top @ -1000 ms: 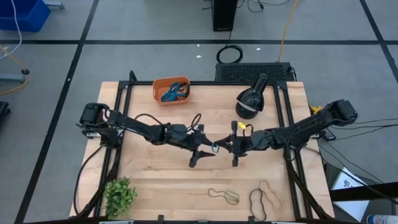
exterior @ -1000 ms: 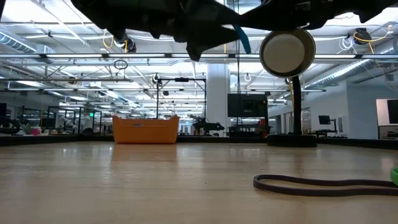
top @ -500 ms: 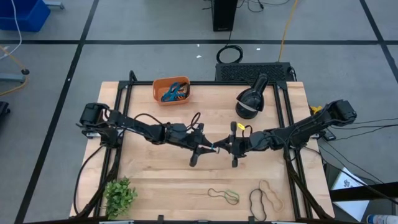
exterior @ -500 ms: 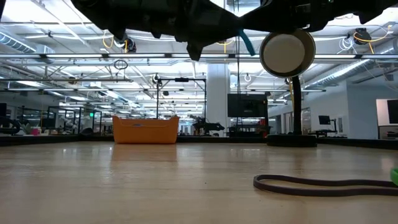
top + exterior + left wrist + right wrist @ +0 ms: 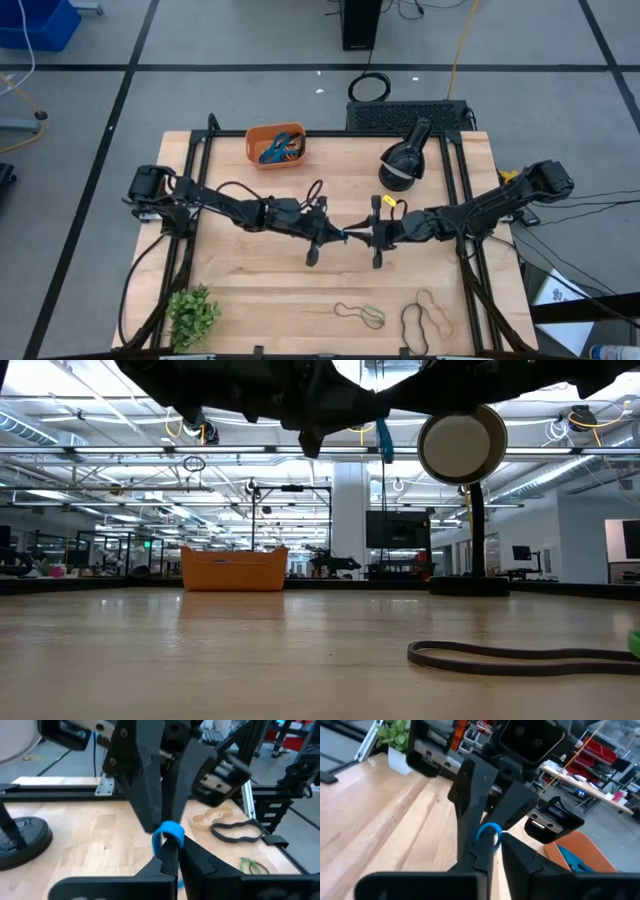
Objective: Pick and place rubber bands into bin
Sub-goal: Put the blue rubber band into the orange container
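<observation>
My two grippers meet tip to tip above the middle of the table, with a blue rubber band [image 5: 347, 238] between them. My left gripper [image 5: 338, 237] reaches in from the left and is shut on the band [image 5: 169, 831]. From the right, my right gripper [image 5: 362, 237] has its fingertips slightly open at the same band [image 5: 490, 832]. The orange bin [image 5: 275, 146] stands at the far left of the table with a blue-handled tool [image 5: 279, 148] lying in it. More bands [image 5: 360, 315] lie flat near the front edge. My left gripper pinches the blue band's upper part [image 5: 167, 845] between its two fingertips, coming level from the table's left. The band's loop hangs below the tips, clear of the table. My right gripper has the band's loop [image 5: 492, 831] at its fingertips, coming level from the table's right. The left gripper's fingers crowd the spot, so how much of the band lies between the fingers does not show. The band is lifted clear of the table.
A black stand with a round head [image 5: 403, 160] rises at the far right of the table. A small green plant [image 5: 192, 315] stands at the front left corner. Black and tan bands [image 5: 428, 320] lie at the front right, one of them [image 5: 520, 653] close to the low camera.
My left gripper has shut on the blue band that my right gripper held up. Both arms have stayed in place above the table's middle. The band's free end, tilted before, now hangs nearly straight down.
</observation>
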Robot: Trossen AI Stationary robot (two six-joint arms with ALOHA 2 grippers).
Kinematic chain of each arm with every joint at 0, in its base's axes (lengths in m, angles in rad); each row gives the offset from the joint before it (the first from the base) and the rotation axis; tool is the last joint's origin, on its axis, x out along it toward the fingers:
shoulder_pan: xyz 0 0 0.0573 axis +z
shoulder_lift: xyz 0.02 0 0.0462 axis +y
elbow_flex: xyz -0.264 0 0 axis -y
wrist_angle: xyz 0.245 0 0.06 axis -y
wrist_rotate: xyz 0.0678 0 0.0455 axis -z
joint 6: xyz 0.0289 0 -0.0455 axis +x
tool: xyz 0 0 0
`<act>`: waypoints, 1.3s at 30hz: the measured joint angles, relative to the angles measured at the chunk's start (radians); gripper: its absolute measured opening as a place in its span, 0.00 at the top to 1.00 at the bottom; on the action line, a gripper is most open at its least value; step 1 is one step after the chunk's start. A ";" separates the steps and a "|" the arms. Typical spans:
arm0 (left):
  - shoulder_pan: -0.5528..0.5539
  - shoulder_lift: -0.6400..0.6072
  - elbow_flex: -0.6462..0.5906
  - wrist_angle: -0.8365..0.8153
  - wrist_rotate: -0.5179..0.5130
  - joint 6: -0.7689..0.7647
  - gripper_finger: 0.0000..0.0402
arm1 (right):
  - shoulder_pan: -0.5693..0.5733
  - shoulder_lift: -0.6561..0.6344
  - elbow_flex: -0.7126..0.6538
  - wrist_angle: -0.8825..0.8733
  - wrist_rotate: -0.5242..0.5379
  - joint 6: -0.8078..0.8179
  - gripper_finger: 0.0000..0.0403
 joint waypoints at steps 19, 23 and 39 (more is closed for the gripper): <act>0.055 -0.218 0.001 -0.461 -0.321 0.054 0.99 | 0.100 -0.003 -0.001 -0.080 0.102 0.094 0.46; 0.116 -0.276 0.000 -0.609 -0.482 0.056 0.97 | 0.138 -0.010 -0.001 -0.171 0.101 0.135 0.46; 0.620 -0.283 0.002 -0.845 -0.471 -0.040 0.97 | 0.181 -0.016 0.000 -0.414 0.100 0.433 0.49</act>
